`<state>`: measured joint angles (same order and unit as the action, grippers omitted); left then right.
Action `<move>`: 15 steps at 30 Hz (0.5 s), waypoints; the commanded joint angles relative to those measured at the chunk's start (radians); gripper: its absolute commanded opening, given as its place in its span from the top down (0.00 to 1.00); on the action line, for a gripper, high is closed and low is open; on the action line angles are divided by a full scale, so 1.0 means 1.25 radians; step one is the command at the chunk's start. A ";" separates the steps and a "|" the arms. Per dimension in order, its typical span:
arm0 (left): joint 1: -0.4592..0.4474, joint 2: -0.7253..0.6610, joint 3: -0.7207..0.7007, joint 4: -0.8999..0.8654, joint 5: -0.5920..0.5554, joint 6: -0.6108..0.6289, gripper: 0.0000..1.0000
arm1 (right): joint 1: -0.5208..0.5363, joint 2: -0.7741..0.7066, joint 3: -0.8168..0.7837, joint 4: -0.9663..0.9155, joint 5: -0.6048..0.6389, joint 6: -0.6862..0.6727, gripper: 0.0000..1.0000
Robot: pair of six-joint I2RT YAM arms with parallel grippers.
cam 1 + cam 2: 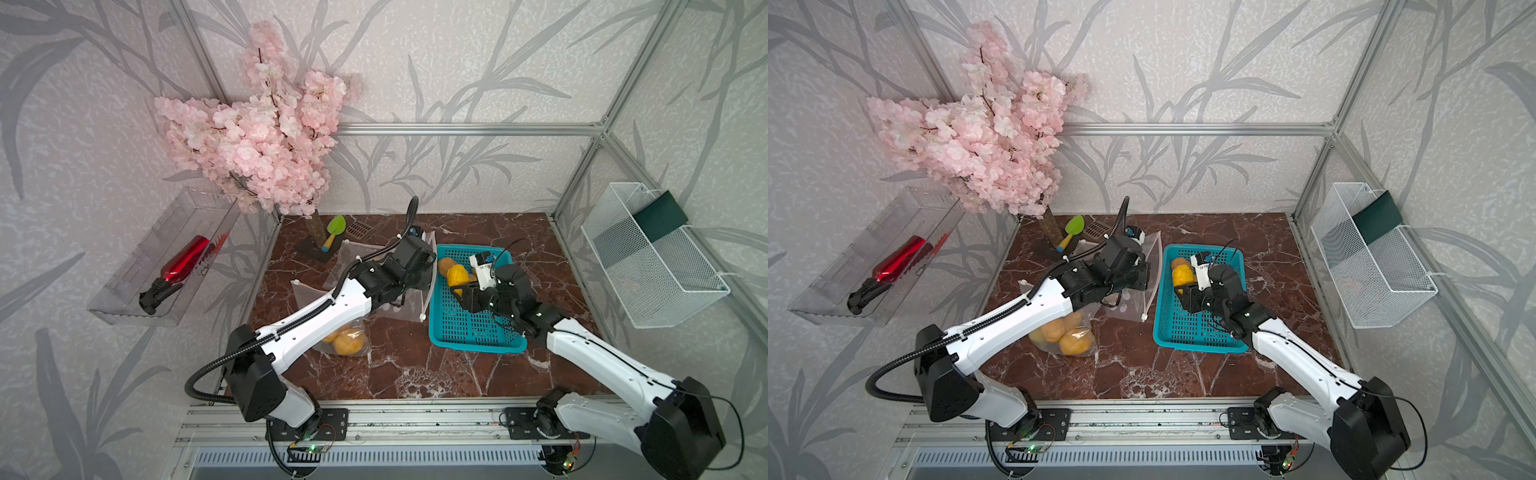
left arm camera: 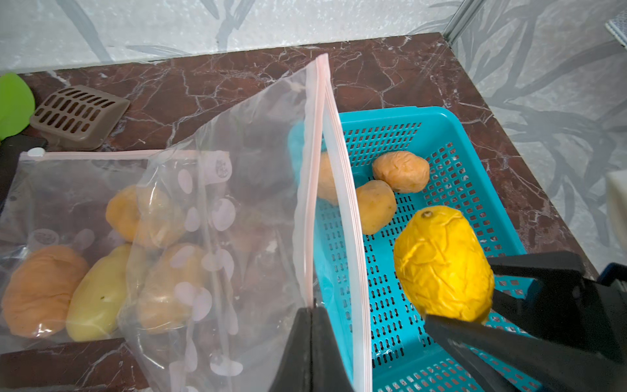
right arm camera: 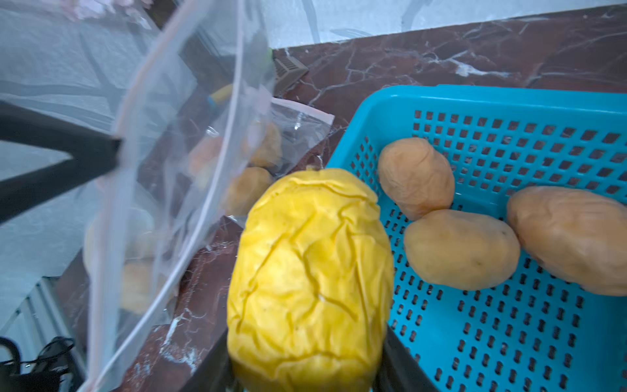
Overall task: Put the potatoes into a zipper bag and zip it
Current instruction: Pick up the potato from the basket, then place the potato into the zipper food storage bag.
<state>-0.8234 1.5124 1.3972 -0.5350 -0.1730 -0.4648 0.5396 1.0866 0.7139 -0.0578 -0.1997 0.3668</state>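
Observation:
My left gripper (image 2: 312, 309) is shut on the pink-edged rim of a clear zipper bag (image 2: 258, 163), holding its mouth up beside the teal basket (image 1: 478, 347). My right gripper (image 3: 307, 366) is shut on a wrinkled yellow potato (image 3: 312, 271), lifted over the basket's near-left edge, close to the bag mouth. The held potato (image 1: 457, 276) shows in both top views. Three tan potatoes (image 3: 461, 249) lie in the basket (image 3: 509, 339). Another clear bag holding several potatoes (image 1: 347, 338) lies on the table under my left arm.
A green trowel (image 1: 336, 226) and a brown slotted cover (image 1: 359, 230) lie at the back left, by the pink blossom tree (image 1: 257, 137). A white wire basket (image 1: 648, 257) hangs on the right wall. A clear tray holding a red bottle (image 1: 183, 259) hangs on the left wall.

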 commanded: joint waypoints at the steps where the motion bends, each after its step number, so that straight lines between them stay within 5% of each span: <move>1: 0.002 -0.018 0.001 0.026 0.024 0.007 1.00 | 0.006 -0.068 -0.026 0.051 -0.077 0.021 0.78; 7: 0.002 -0.004 0.001 0.038 0.036 0.004 1.00 | 0.009 -0.091 -0.022 0.090 -0.153 0.046 0.81; 15: 0.002 0.011 0.010 0.050 0.061 0.003 1.00 | 0.011 0.040 0.042 0.158 -0.220 0.068 0.83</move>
<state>-0.8234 1.5131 1.3972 -0.4908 -0.1089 -0.4652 0.5480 1.0954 0.7143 0.0731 -0.4206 0.4351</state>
